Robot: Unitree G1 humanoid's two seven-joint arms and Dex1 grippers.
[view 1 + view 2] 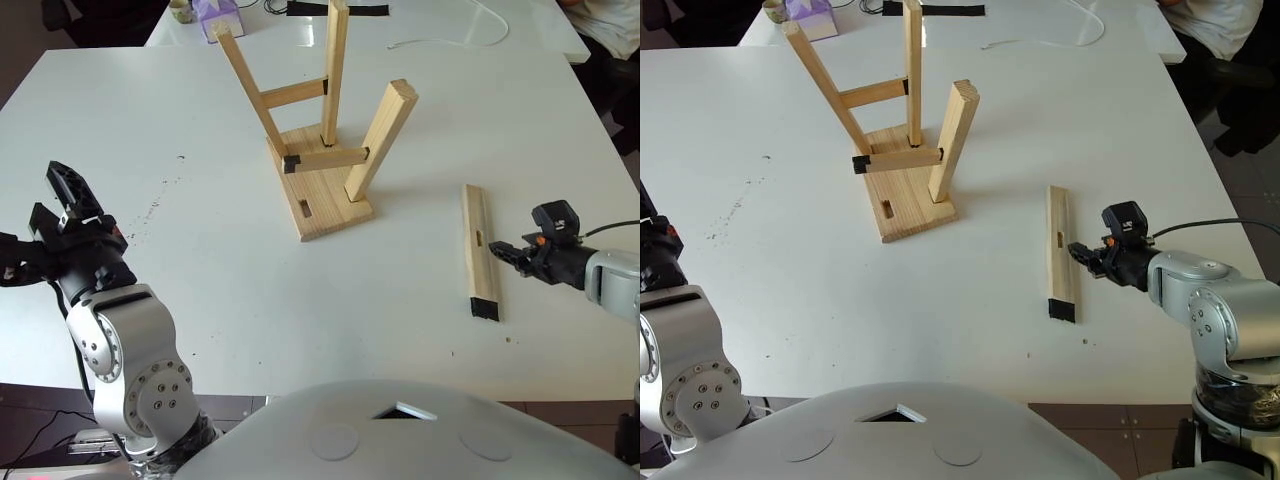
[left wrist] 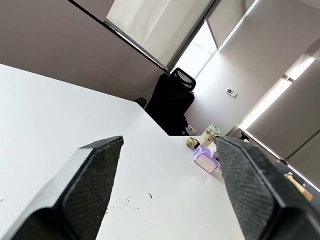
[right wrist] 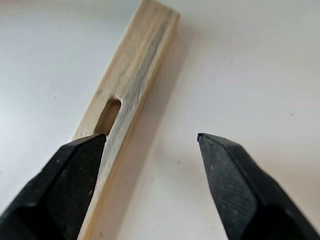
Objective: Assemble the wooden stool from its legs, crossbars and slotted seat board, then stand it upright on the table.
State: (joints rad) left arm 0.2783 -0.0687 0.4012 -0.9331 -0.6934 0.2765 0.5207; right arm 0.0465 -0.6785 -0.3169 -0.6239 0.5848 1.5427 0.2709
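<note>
The loose fourth leg (image 1: 479,250) is lying flat on the white surface (image 1: 300,320) at the right of the left eye frame. It is well apart from the upturned slotted seat board (image 1: 325,215) in the upper centre, where three legs (image 1: 335,70) and two crossbars (image 1: 295,95) are already standing. The right tool (image 1: 500,252) is sitting spread open just beside the leg's mid-length, near its mortise slot (image 3: 109,116), while the left tool (image 1: 55,195) is hanging open and empty at the far left. The leg is looking light, stiff and smooth-faced, so pinching it across its narrow sides near the middle, clear of the black-tipped end (image 1: 485,310), is probably offering the steadiest hold.
</note>
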